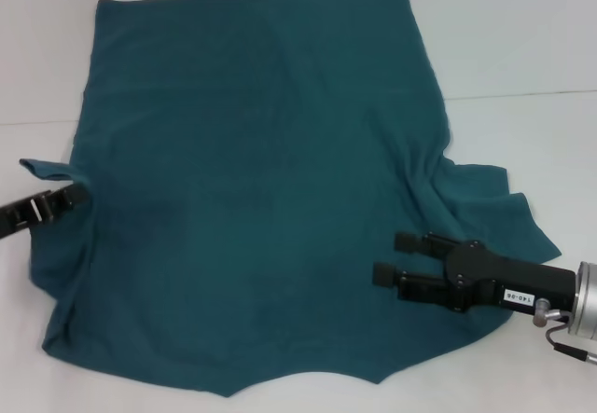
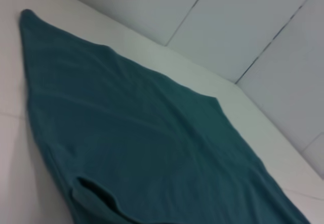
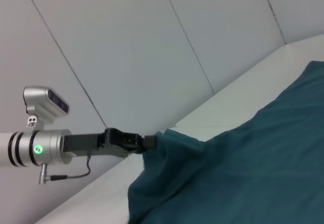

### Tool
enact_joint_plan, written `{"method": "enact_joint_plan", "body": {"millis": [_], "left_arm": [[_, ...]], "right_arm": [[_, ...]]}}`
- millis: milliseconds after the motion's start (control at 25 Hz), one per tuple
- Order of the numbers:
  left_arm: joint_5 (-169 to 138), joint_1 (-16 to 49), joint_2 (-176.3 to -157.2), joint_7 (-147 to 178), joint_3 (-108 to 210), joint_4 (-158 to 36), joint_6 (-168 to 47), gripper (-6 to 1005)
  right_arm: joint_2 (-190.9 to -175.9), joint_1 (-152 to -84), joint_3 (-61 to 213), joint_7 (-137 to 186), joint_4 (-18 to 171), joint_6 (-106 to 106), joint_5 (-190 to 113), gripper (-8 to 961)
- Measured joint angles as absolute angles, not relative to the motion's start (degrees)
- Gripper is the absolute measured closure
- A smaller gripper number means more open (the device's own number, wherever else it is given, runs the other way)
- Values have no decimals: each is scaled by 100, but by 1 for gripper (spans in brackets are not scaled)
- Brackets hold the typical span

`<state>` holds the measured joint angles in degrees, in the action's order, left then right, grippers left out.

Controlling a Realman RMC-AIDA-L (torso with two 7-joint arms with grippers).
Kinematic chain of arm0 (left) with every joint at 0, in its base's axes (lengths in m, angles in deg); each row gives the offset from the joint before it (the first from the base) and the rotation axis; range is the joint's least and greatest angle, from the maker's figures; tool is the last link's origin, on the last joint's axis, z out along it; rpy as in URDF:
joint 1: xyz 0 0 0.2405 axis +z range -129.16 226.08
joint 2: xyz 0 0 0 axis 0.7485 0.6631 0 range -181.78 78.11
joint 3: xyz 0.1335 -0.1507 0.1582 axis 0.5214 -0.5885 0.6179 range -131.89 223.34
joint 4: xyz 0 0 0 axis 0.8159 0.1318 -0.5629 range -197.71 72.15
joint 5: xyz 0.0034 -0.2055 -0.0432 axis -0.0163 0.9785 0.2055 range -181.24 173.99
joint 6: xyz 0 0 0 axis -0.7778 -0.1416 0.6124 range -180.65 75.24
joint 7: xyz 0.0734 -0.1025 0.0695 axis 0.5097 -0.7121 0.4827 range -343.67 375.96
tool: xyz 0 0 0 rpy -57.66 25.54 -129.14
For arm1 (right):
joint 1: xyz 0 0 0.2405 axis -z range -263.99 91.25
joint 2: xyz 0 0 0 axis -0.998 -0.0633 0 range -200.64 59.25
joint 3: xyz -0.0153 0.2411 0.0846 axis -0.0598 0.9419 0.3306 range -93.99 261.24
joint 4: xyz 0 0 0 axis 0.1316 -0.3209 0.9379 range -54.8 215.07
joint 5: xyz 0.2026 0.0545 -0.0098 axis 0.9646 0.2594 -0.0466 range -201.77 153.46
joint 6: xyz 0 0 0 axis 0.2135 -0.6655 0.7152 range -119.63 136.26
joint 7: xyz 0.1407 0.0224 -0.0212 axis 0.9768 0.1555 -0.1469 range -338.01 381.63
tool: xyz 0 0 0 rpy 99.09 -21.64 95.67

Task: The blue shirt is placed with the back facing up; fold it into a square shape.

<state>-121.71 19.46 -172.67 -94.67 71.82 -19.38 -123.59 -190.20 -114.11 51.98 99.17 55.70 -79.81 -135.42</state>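
Nearest the camera, the neck and shoulder edge of the blue shirt (image 1: 252,199) is seen along the bottom of the head view, scalloped and uneven. The shirt is spread flat on the white table (image 1: 522,40), filling most of the frame, plain side up; no lettering is visible. Its long axis runs from the bottom of the frame to the top, the straight far edge lying near the top. The collar end is the near one.

At the left edge, mid-height, the left gripper (image 1: 79,192) is seen clamped on the shirt's left margin, where a small flap of fabric is lifted. Only its black tip is in frame; the arm is cut off. In the right wrist view the same gripper (image 3: 152,142) is seen closed on a bunched fold of the shirt (image 3: 243,173), a green light showing on the arm behind it.

At lower right, the right gripper (image 1: 390,258) is held over the shirt's right side, fingers parted, nothing between them. A small white label on its body is seen; the print is too small to be read surely. The right sleeve is rumpled beside it.

In the left wrist view only the shirt (image 2: 142,143) and table (image 2: 10,82) are shown.
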Motion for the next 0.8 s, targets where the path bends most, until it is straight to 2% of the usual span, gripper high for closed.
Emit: {"method": "enact_joint_plan", "body": {"millis": [280, 800], "left_arm": [[-11925, 1950, -17226, -9598, 7187, -1838, -12572, 993], [-11455, 1788, -17410, -9054, 7190, -2648, -12192, 955]], "right_arm": [[-19020, -11388, 5199, 9911, 5578, -7915, -13541, 42], [-19020, -11405, 5190, 9906, 5584, -7912, -13559, 41]]}}
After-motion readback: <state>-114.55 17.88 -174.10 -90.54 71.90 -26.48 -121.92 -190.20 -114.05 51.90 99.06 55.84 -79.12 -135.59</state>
